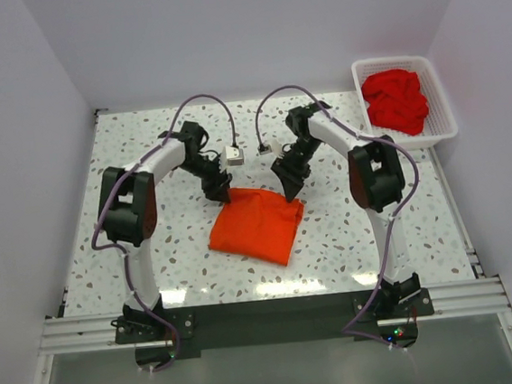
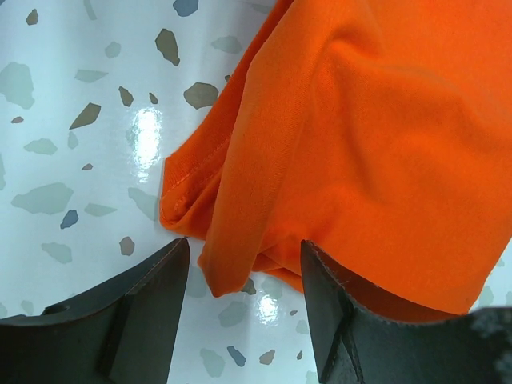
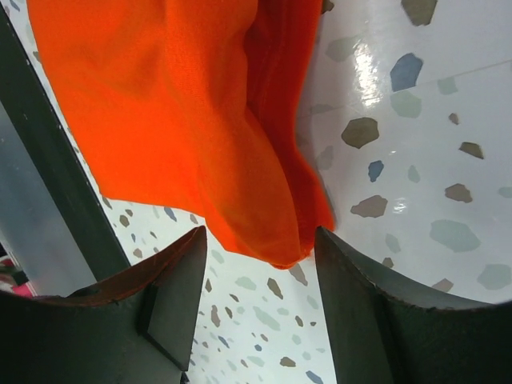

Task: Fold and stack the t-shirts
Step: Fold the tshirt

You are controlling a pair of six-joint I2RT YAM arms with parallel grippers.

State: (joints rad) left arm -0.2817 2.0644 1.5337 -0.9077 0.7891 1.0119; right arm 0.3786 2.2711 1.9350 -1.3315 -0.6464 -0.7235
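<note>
Orange-red t-shirt [image 1: 257, 224] — white table [image 1: 334, 243], grey-brown speckles.

You have matt, soft knit cloth in the orange t-shirt [image 1: 257, 224], and its stitched hem is slightly puckered. Under it, the table [image 1: 189, 253] is smooth, glossy speckled stone-look, throwing lamp glare. At the shirt's corner, the left gripper [image 2: 244, 244] has fingers [image 2: 152, 304] of matt dark plastic, grainy along the edges. Far right of the shirt, the basket [image 1: 440, 102] is white plastic lattice holding matt red t-shirts [image 1: 395, 101].

orange t-shirt [image 2: 368, 120]: cut off at top, right edges | red t-shirts [image 1: 395, 101] in basket [image 1: 440, 93]: count untellable
</note>
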